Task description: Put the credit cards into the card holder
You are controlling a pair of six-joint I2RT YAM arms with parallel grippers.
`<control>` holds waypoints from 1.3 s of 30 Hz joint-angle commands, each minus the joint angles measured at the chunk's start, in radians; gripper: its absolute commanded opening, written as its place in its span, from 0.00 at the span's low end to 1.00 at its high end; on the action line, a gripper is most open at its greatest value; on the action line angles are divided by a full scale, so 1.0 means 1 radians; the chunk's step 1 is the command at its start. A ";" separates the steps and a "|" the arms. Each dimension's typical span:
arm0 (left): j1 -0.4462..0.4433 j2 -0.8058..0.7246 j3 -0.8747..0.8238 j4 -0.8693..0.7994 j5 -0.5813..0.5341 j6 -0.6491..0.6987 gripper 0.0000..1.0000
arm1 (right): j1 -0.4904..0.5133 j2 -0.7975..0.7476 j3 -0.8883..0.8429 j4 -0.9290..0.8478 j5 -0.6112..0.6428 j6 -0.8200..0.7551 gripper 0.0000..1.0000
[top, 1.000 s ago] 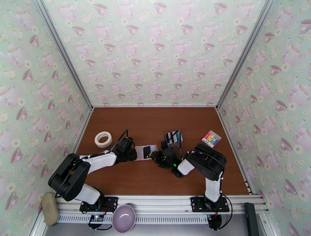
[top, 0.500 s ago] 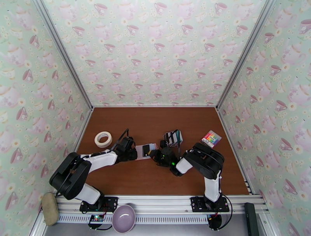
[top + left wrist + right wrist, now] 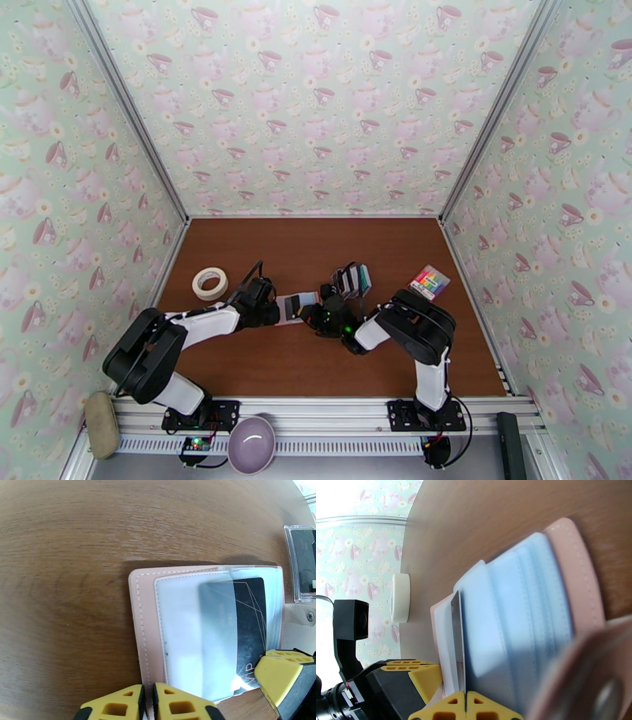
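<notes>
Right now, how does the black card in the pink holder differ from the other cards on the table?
The black card is one card, lying partly under a clear sleeve of the holder; the other cards are a bunch on the table beyond it. The right jaws pinch the black card; nothing grips the other cards. Both are small thin rectangles.

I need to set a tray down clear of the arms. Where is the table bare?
Bare: the far strip between the back wall and the tape roll, credit cards and striped rectangle; also the near strip before the rail. Crowded: mid-table, where both arms meet at the card holder.
</notes>
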 commanded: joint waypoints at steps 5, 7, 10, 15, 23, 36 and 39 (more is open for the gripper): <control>-0.021 0.112 -0.031 -0.023 0.011 0.007 0.16 | 0.019 -0.082 0.025 -0.294 0.013 -0.088 0.36; -0.021 0.109 -0.033 -0.023 0.009 0.007 0.16 | 0.020 -0.142 0.053 -0.434 0.052 -0.140 0.40; -0.020 0.106 -0.033 -0.020 0.009 0.006 0.16 | 0.019 -0.217 0.110 -0.624 0.111 -0.220 0.43; -0.019 0.100 -0.039 -0.006 0.014 0.002 0.16 | 0.020 -0.235 0.229 -0.827 0.163 -0.325 0.44; -0.015 0.104 -0.024 -0.010 0.012 0.004 0.05 | 0.019 -0.132 0.385 -0.982 0.204 -0.385 0.28; -0.007 0.098 -0.020 -0.008 0.016 0.005 0.04 | 0.019 -0.079 0.448 -1.038 0.227 -0.405 0.24; -0.007 0.104 -0.018 -0.006 0.017 0.006 0.05 | 0.018 -0.062 0.465 -1.037 0.219 -0.407 0.24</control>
